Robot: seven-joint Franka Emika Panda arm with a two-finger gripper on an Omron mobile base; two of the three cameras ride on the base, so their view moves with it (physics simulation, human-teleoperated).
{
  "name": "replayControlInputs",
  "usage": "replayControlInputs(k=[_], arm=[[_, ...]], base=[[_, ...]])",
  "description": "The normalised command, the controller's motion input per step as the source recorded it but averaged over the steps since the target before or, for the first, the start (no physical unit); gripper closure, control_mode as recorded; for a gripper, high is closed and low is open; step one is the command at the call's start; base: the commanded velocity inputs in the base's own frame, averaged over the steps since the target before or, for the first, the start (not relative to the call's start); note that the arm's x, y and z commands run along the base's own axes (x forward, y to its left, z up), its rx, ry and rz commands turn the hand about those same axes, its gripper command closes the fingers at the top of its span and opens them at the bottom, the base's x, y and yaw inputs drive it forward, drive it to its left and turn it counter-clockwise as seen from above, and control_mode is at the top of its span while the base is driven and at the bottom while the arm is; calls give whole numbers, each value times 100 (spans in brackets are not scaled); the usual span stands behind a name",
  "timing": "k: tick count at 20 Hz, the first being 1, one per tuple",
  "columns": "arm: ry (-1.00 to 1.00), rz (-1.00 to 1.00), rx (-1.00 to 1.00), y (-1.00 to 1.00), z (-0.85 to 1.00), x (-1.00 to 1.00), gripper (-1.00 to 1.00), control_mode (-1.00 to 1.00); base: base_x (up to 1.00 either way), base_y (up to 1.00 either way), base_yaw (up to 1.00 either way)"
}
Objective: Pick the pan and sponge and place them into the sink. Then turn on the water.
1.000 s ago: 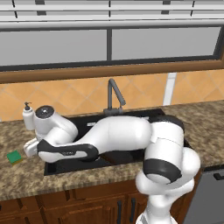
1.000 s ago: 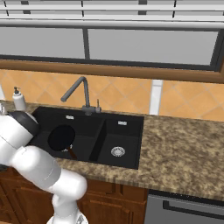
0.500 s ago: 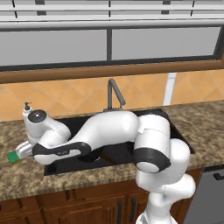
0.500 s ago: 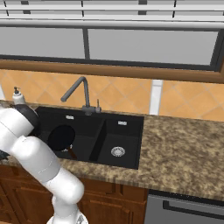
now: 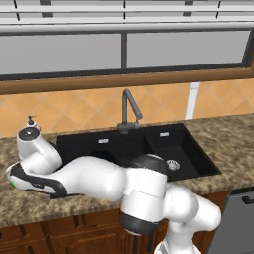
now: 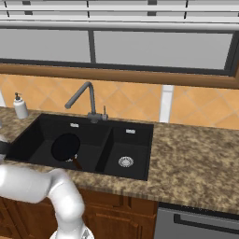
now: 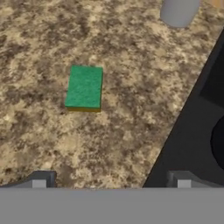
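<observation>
The sponge [image 7: 84, 87] lies flat on the speckled granite counter [image 7: 39, 39], green face up with a thin yellow edge showing along one side, just beside the black rim of the sink [image 7: 183, 131] and apart from it. The gripper [image 7: 111, 180] hangs above the counter with its two dark fingertips [image 7: 41, 178] spread wide, released and holding nothing; one tip is over the stone, the other over the sink's edge. The pan [image 6: 66, 147] sits in the large basin of the sink [image 6: 135, 175], its brown handle pointing toward the front wall. A white soap dispenser [image 6: 20, 106] stands on the counter to the left of the sink's back corner, and the dark faucet [image 6: 86, 100] rises at the back, with no stream running
</observation>
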Motion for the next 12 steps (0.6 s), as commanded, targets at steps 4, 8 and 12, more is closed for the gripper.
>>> replayControlInputs(k=[4,8,12], arm=[[3,0,0,32,-15,16,-100,-100],[0,0,0,24,-19,13,-100,-100],[0,0,0,30,-23,12,-100,-100]], base=[[0,0,0],[0,0,0],[0,0,0]])
